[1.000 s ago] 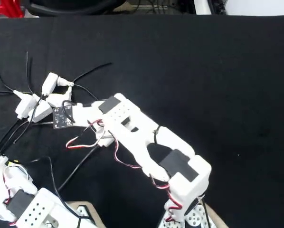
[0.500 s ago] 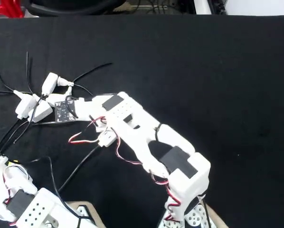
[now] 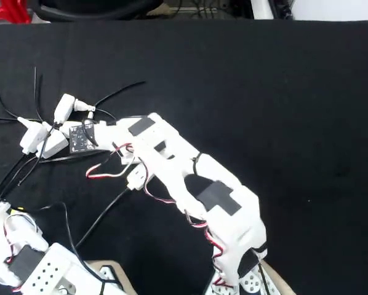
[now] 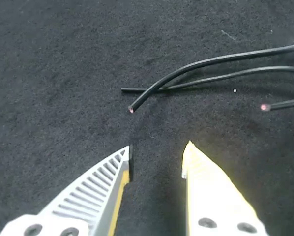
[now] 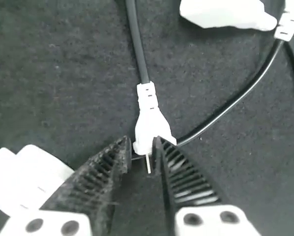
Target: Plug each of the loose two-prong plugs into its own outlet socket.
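Right claw set over a white plug's prongs

The right claw (image 5: pixel 141 143) is narrowly parted, and a prong of the white two-prong plug (image 5: pixel 149 125) is seen between its fingertips, within the white plug-and-socket cluster (image 3: pixel 48 132) at the left of the high view. The left claw (image 4: pixel 159 146) is held released over the black cloth surface (image 4: pixel 48 73), near black cable ends (image 4: pixel 131 109).

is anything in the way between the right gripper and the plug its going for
Nothing visible does. The right gripper sits right at the white plug, with its fingertips on either side of the prongs. The plug's black cord runs off the far end, away from the fingers.
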Controlling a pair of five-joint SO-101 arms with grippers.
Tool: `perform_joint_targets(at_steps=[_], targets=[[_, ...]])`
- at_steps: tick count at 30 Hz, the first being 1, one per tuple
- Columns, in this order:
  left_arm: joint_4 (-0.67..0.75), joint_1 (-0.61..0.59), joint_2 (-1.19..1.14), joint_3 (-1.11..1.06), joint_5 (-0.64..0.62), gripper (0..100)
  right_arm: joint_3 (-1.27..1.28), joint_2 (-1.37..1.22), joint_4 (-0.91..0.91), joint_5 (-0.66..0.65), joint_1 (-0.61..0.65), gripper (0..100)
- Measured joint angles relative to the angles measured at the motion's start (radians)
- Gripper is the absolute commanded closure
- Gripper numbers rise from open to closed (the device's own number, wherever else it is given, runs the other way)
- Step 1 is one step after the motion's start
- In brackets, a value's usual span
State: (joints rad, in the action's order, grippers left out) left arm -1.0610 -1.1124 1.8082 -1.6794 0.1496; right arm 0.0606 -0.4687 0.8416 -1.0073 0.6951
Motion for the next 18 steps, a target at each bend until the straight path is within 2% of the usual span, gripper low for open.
perform_joint_targets(at_steps=[18], targets=[[0.000, 0.000, 0.000, 0.000, 0.000, 82, -0.029, -0.018, 0.032, -0.063, 0.003, 84.8]])
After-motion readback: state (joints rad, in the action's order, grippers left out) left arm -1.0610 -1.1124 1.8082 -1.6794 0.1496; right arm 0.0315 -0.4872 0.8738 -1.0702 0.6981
